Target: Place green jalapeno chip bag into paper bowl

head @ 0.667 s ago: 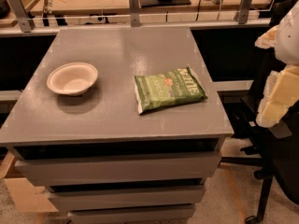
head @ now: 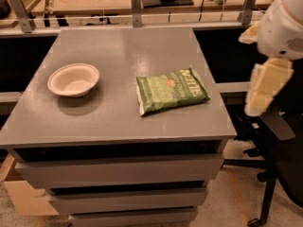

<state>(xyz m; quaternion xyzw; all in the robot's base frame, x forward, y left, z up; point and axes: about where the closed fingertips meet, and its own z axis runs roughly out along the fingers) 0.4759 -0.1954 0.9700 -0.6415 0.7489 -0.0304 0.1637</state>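
On the left of the grey cabinet top [head: 118, 46] sits the paper bowl [head: 73, 79], round, off-white, right way up, with nothing in it, at about 9 o'clock from the middle of the surface. At roughly 3 o'clock from the bowl, well apart from it, the chip bag [head: 171, 90] lies flat. It's green and crinkly with white lettering and white edges, turned a bit so its right end points toward 2 o'clock, and it's near the right edge of the top. Further out at 3 o'clock from the bag, past the cabinet's edge, the cream-coloured gripper [head: 260, 96] hangs in the air above a black office chair [head: 284, 164]. It holds nothing and touches nothing. It's fully open.
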